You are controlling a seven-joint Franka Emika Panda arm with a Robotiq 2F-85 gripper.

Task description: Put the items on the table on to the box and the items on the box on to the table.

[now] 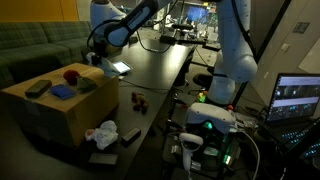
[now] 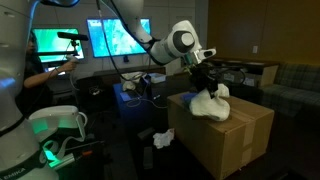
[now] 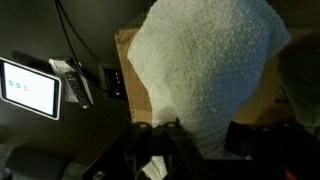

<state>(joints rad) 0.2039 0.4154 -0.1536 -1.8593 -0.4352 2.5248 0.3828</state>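
Box under white towel, tablet nearby

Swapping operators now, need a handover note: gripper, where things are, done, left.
Gripper: shut on the white towel, at the box top, not released.
On box: red item, blue item, dark item.
On table: small dark-red item; tablet.
Second white cloth low beside the box.
Done: towel is at the box.
Left: release it; box's items to table, small dark-red item to box.
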